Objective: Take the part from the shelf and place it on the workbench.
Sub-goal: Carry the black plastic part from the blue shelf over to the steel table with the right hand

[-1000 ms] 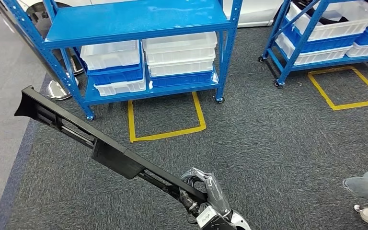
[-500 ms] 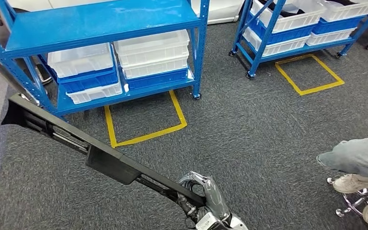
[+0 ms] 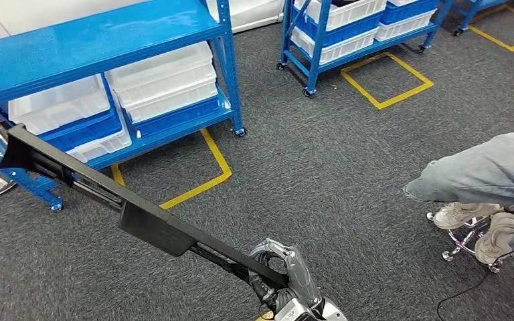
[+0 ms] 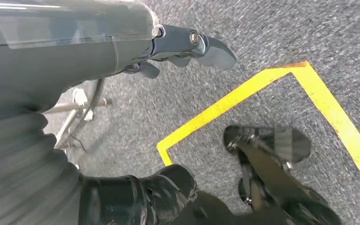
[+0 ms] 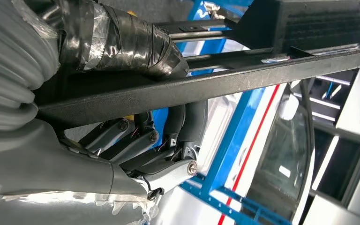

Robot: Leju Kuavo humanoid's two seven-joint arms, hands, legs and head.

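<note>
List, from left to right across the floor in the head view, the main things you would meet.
Blue shelf rack → long black part → right hand gripping it → seated person's legs.

Warehouse — blue racks (image 3: 107,40), bins (image 3: 164,73), floor tape (image 3: 385,80).

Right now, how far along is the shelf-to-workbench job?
Pickup looks done: the right hand grips one end of the long black plastic part, which hangs in the air above the grey carpet, clear of the blue metal shelf. Carrying is in hand. No workbench is in view, so placing it remains. The left hand holds nothing.
</note>
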